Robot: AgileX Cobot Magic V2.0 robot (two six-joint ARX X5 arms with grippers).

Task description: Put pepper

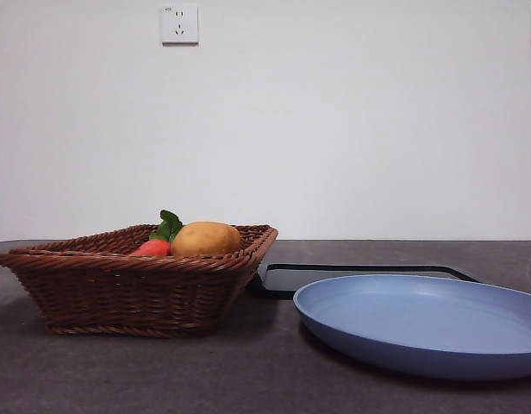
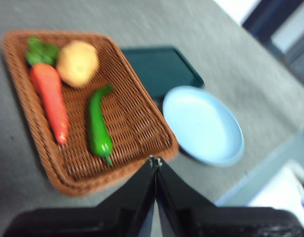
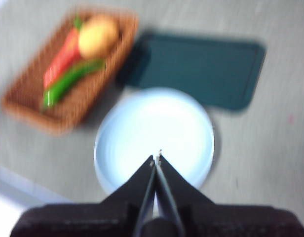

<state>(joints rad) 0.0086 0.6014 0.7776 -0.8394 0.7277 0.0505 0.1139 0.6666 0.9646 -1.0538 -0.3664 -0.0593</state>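
Pepper in basket; both grippers closed and empty, raised above the table.

Front view: a wicker basket (image 1: pixel 136 285) occupies the lower left; the potato (image 1: pixel 205 238) and the red vegetable (image 1: pixel 153 247) with green leaves show above its rim. The pepper is hidden here. A blue plate (image 1: pixel 421 323) sits lower right, a dark tray (image 1: pixel 360 274) behind it. A wall socket (image 1: pixel 179 23) at upper left bears tiny unreadable markings.
Left wrist view: the pepper (image 2: pixel 99 129), long, glossy green and tapering, lies at centre left inside the basket, just beside the red vegetable. The left gripper (image 2: pixel 155 160) has jaws pressed together, holding nothing.
Right wrist view (blurred): the pepper (image 3: pixel 68 81) lies upper left in the basket. The right gripper (image 3: pixel 156 157) has jaws together, empty, over the plate.
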